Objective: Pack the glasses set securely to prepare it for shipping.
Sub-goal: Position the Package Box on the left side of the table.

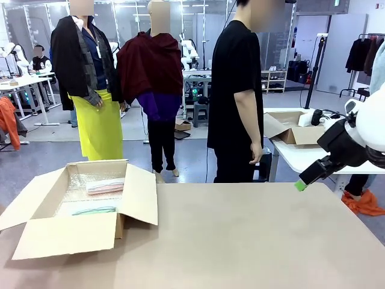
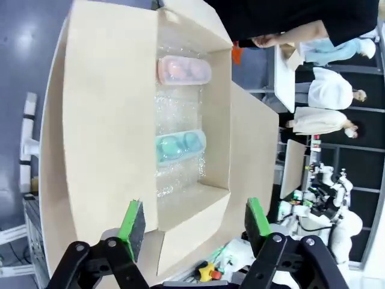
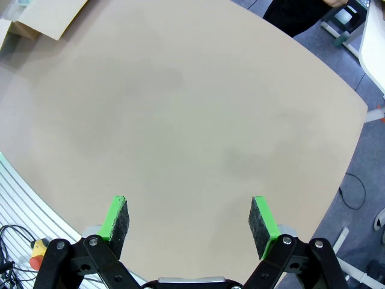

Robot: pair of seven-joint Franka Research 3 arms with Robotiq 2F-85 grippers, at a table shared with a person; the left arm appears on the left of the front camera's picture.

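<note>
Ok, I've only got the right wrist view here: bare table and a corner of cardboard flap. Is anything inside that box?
Observer: Yes. The pink case lies inside the cardboard box, on the bubble wrap lining it.
Operator: And the green one?
Observer: The green case is in there too, lying apart from the pink one, on the side nearer the robot.
Operator: Where's the left pincer?
Observer: The left pincer hangs open to the left of the box, looking down into it, with nothing between its pads.
</note>
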